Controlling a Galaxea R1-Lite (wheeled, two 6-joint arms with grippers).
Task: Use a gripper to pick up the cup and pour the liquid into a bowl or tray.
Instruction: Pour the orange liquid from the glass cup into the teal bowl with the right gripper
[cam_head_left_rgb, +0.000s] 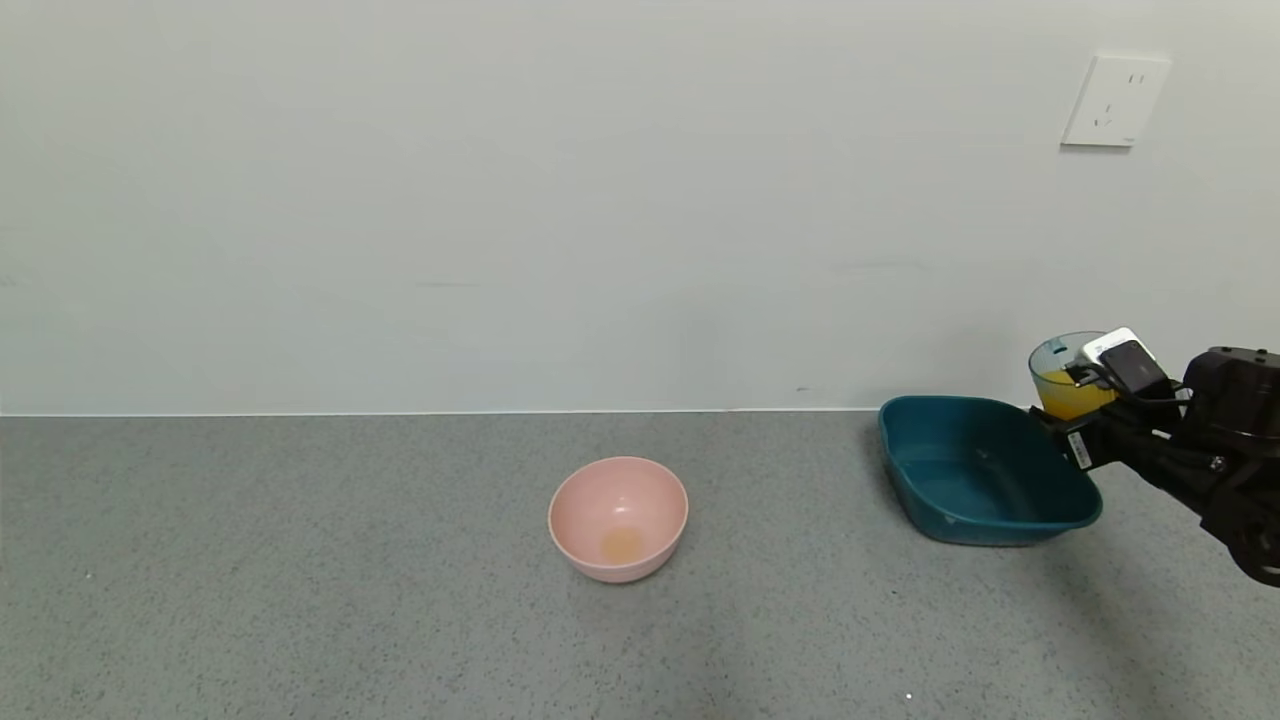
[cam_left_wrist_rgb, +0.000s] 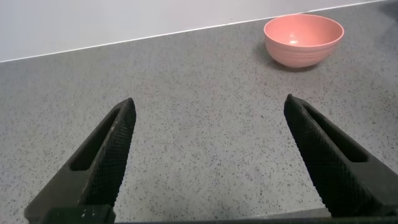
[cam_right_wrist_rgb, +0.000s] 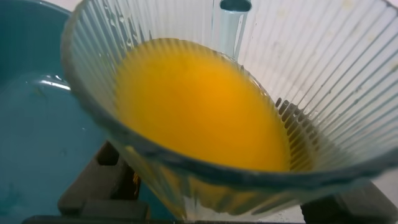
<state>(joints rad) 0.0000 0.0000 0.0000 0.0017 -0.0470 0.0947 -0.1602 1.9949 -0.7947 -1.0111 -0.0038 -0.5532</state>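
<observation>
Ribbed cup (cam_right_wrist_rgb: 249, 124) fills the right wrist view, clamped by the right gripper (cam_head_left_rgb: 1085, 405) beside the teal tray (cam_head_left_rgb: 985, 470) at frame right — liquid (cam_right_wrist_rgb: 199, 106) ready to pour; left gripper (cam_left_wrist_rgb: 208, 155) gapes wide, idle.

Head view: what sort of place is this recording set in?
Probably an indoor lab or test bench set up like a kitchen counter: a speckled grey countertop against a plain white wall with a wall socket, bare except for a pink bowl and teal tray.

Juice-filled cup (cam_head_left_rgb: 1066, 382) (claw-held (cam_head_left_rgb: 1085, 405)) beside teal tray (cam_head_left_rgb: 985, 470)
</observation>
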